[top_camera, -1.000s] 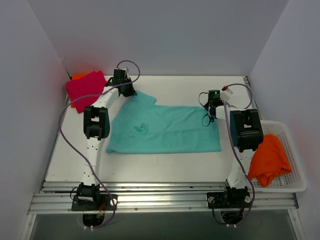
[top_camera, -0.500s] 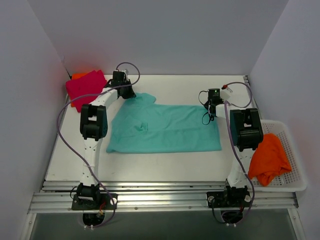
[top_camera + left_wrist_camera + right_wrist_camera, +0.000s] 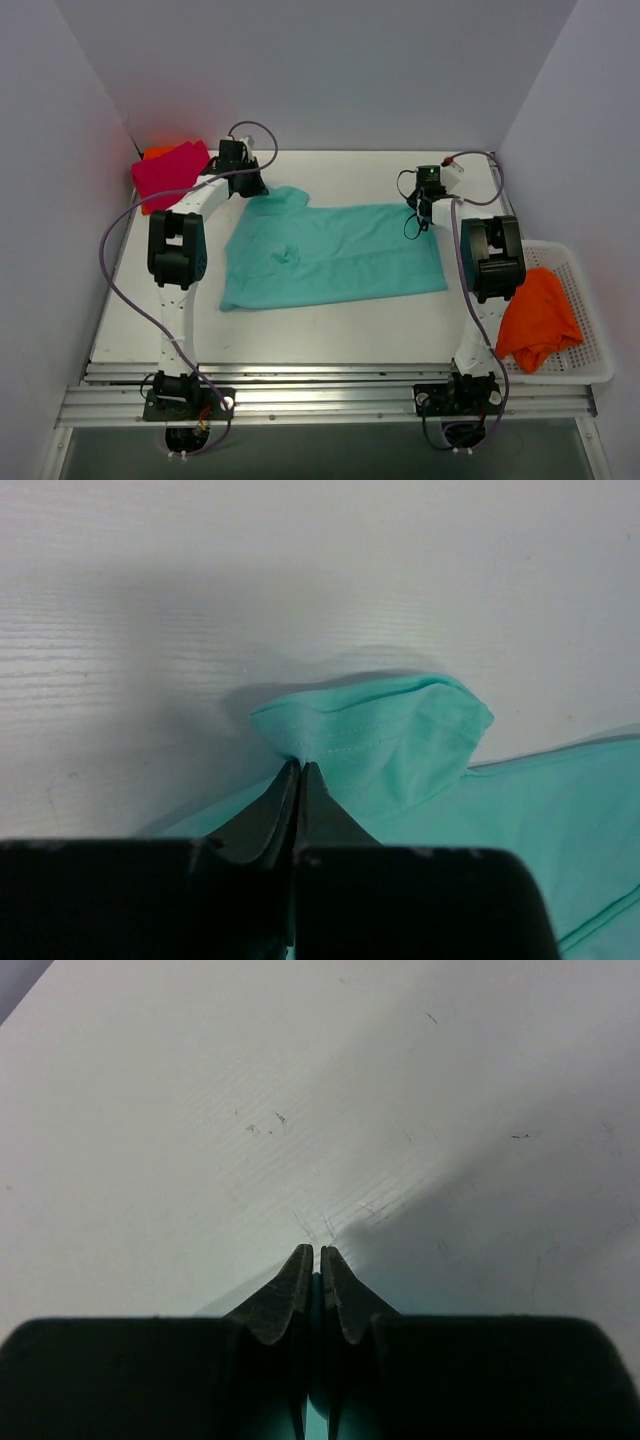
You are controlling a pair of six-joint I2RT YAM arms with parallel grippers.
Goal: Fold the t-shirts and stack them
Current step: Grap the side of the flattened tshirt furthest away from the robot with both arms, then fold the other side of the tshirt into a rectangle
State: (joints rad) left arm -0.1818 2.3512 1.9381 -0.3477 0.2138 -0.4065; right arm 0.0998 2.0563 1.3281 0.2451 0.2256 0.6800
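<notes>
Top external: teal t-shirt (image 3: 330, 255) lies spread flat, just right of the folded magenta t-shirt (image 3: 170, 172). Left gripper (image 3: 300, 770) clamps its far corner nearest the magenta t-shirt. Right gripper (image 3: 317, 1252) clamps the far corner away from it, likely tensioning that edge for folding.

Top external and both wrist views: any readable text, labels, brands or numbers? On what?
None legible in any view.
No print on the teal cloth t-shirt, folded magenta-pink shirt, crumpled orange shirt or white plastic basket.
The black arm housings show no readable marking.
</notes>
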